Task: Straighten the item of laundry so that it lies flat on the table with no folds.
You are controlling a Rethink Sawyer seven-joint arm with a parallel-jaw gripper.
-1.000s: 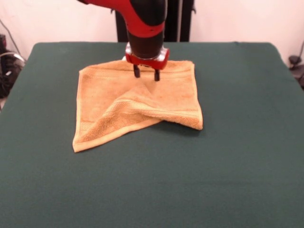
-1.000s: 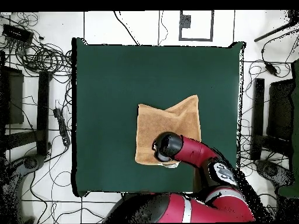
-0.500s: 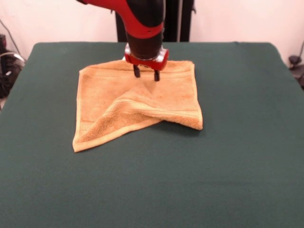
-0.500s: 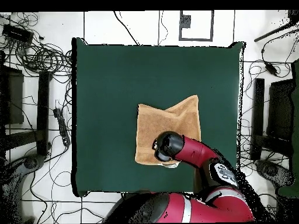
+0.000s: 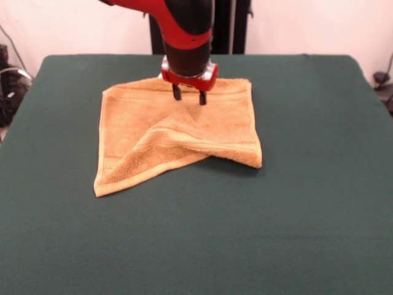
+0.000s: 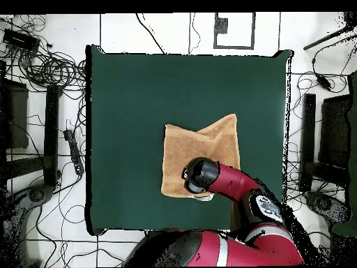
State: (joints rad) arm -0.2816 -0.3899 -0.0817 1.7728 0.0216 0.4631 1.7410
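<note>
The black two-fingered claw [image 5: 189, 96] on the red and black arm [image 5: 184, 31] hangs just above the small golden-orange terry-cloth hand towel [image 5: 178, 132], over the towel's far part close to its far hem. Its fingers stand apart with nothing between them, tips pointing down at the cloth; whether they touch it is hard to tell.

The towel lies on the large table covered in dark green felt-like cloth [image 5: 295, 203], somewhat toward the table's far side. It is not flat: the near edge is rucked up toward the towel's middle, making a slanting fold with a raised ridge that ends in a thick doubled edge at the towel's right side in the front view. From overhead the towel [image 6: 209, 145] shows a notched outline, with the arm covering part of it.

The cloth looks light, soft and limp, likely to drag and bunch on the felt rather than slide cleanly. The rucked-up near edge seems the sensible place to pinch, then draw outward from the towel's middle.
</note>
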